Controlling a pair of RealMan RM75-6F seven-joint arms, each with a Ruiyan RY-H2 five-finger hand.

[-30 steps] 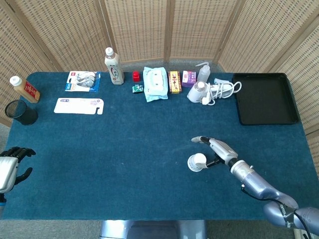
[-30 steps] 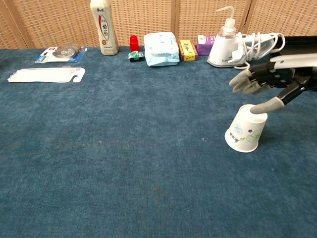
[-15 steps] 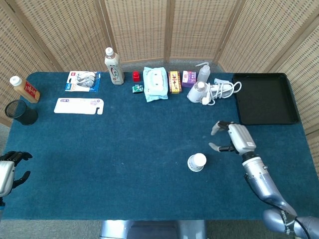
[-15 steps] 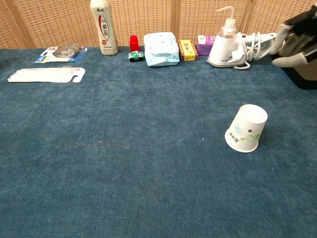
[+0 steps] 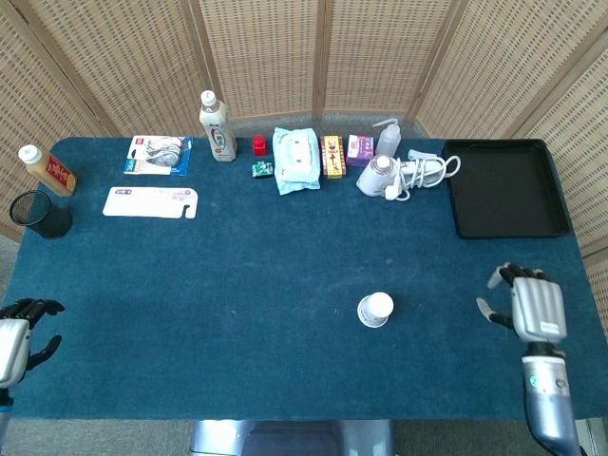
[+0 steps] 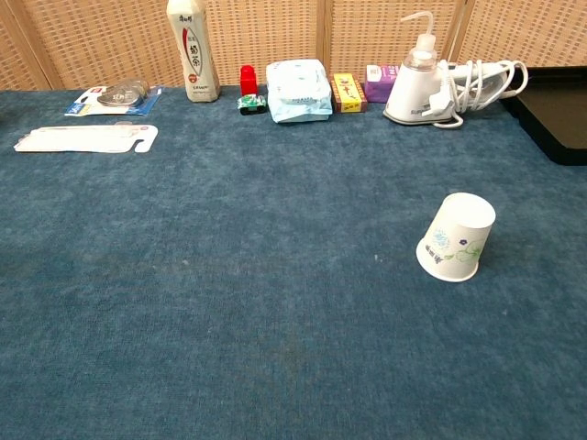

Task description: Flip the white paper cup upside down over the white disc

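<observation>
The white paper cup (image 5: pixel 375 310) (image 6: pixel 456 236) stands upside down on the blue table, right of the middle, with a small leaf print on its side. Its base shows as a white disc in the head view. My right hand (image 5: pixel 528 306) hangs near the table's right front corner, well right of the cup, fingers apart and empty. My left hand (image 5: pixel 17 332) sits at the left front edge, dark fingers loosely spread, holding nothing. Neither hand shows in the chest view.
Along the back edge stand a white bottle (image 5: pixel 218 126), a red cap (image 5: pixel 258 144), a wipes pack (image 5: pixel 295 159), small boxes (image 5: pixel 332 156), a spray bottle (image 5: pixel 387 138) and a corded white appliance (image 5: pixel 394 176). A black tray (image 5: pixel 503 187) lies back right. A black cup (image 5: pixel 40 214) stands far left.
My right hand let go of the cup's base and drew back to the right front corner, leaving the chest view. The cup stayed upside down in place.
</observation>
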